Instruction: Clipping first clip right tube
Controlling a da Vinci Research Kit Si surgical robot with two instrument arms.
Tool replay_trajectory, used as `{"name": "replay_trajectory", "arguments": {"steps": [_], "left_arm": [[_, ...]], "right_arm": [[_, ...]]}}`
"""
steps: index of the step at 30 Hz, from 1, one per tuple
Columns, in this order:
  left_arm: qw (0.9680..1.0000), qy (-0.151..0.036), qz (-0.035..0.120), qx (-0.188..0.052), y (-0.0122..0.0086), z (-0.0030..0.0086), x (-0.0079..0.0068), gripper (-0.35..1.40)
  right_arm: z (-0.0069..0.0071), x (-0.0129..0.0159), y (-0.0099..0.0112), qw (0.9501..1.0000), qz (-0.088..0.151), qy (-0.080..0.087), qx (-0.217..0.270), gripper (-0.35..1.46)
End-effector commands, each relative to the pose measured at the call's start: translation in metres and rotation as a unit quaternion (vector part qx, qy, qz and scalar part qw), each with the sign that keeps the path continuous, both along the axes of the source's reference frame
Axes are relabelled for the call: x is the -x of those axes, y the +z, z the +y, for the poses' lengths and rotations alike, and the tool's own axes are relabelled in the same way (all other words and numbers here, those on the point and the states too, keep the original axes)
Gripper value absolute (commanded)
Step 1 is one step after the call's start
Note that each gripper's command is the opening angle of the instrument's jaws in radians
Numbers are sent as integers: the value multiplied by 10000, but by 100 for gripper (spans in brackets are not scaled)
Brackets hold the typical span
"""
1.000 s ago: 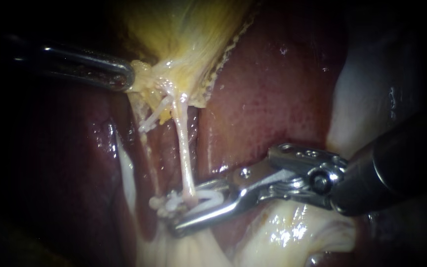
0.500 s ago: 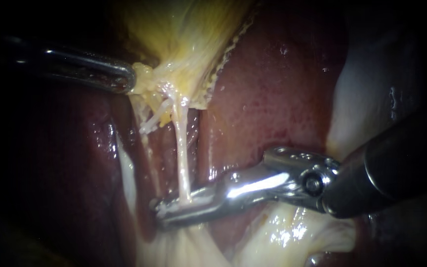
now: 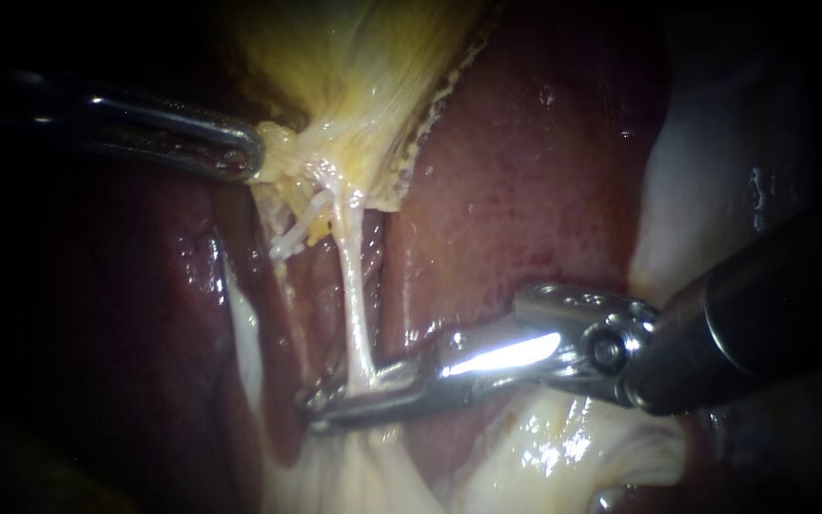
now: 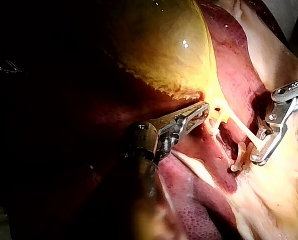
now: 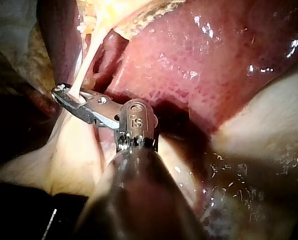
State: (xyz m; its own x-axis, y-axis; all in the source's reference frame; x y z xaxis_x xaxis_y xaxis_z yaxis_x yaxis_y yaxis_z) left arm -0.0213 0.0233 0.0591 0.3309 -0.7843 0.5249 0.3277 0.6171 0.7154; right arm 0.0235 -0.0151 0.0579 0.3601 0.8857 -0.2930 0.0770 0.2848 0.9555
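Our right instrument [image 3: 323,411] clenches the tube [image 3: 355,286] in its jaws. Our left instrument [image 3: 244,157] seems to grip the gallbladder [image 3: 354,67] likewise.

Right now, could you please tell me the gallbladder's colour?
The gallbladder is yellow-green, clearest in the left wrist view.

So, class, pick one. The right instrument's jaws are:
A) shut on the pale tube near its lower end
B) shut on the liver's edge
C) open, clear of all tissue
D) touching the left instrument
A: the right instrument has both jaws closed across the pale tube, which runs taut from the gallbladder down between them. The right wrist view shows the same.
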Motion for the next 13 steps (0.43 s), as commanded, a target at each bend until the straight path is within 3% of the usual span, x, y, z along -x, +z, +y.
{"name": "replay_trajectory", "arguments": {"steps": [1, 13], "left_arm": [[10000, -3, 2, 0, 0, 0, 0, -35], [10000, 28, -23, -19, 0, 0, 1, -35]], "right_arm": [[0, 0, 0, 10000, 3, -1, 2, -35], [3, 0, -2, 10000, 1, 8, -9, -35]]}}
